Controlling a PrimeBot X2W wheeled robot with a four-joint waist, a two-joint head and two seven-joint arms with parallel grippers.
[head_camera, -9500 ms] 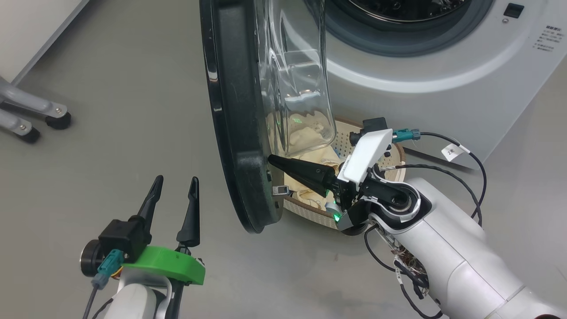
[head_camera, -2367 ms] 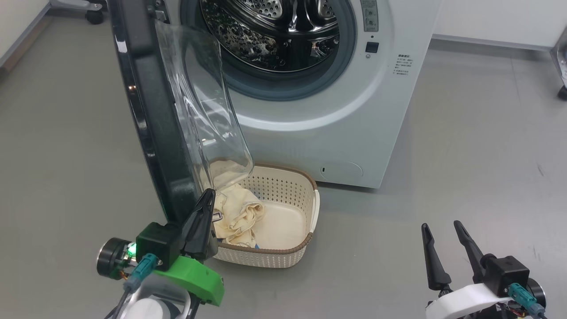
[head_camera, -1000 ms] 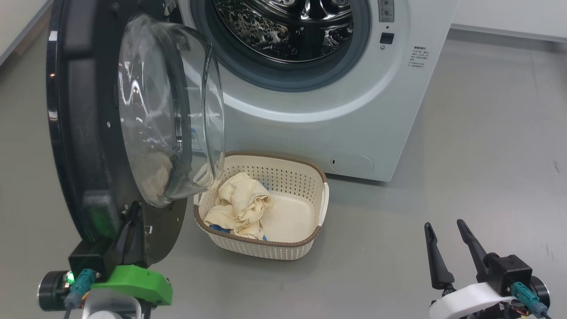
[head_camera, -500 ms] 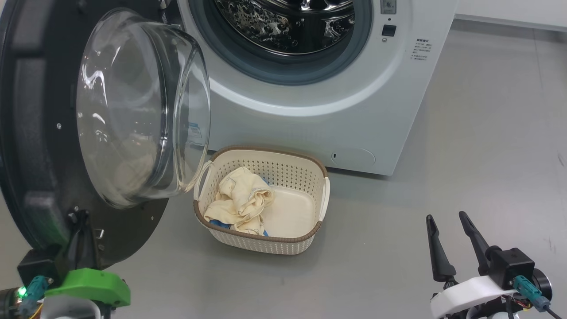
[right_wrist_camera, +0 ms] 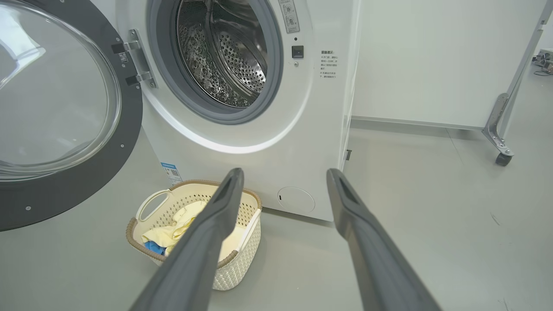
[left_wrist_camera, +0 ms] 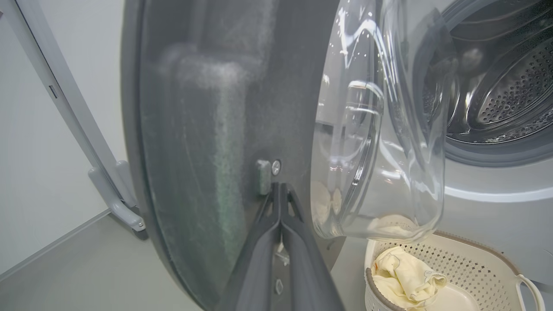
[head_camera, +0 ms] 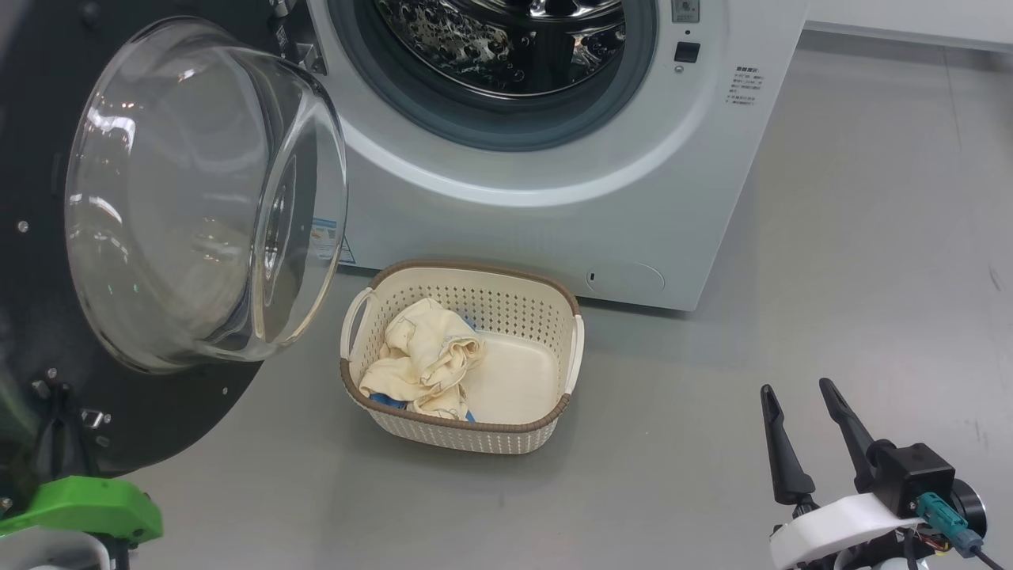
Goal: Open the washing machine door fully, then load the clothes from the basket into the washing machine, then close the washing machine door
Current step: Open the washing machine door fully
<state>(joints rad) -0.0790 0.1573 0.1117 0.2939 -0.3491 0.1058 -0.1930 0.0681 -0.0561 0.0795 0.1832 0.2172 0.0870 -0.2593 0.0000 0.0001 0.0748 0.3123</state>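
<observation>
Door-opening stage judged all but complete: washing machine door stands swung wide at left. Left end effector is clenched on nothing, tips at the latch piece on the door's dark inner rim. Clothes lie bunched in the basket on the floor, just before the washing machine. Drum holds nothing visible. Right end effector is released, idle. Loading and closing remain.
</observation>
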